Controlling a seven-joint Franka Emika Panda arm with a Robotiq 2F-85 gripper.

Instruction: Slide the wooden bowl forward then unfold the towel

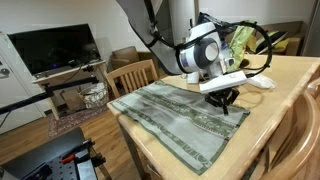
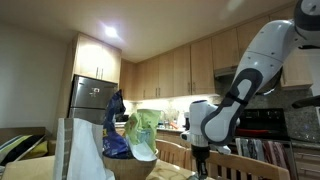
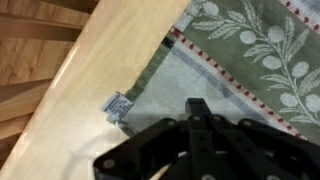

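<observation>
Closed black fingers (image 3: 199, 122) over tagged corner of the towel (image 3: 250, 55)

The arm (image 2: 262, 50) is glossy white, built of rounded, bulging segments with darker grey bands at the joints. Black cable (image 1: 266, 52) loops beside its white wrist housing (image 1: 200, 50). The gripper (image 1: 222, 99) is matt black, with angular linked fingers (image 3: 198, 125).

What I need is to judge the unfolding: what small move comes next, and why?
Probably open the jaws and lift clear: the towel lies spread out on the table, and the gripper sits shut over its corner by the label; whether it pinches cloth is unclear.
</observation>
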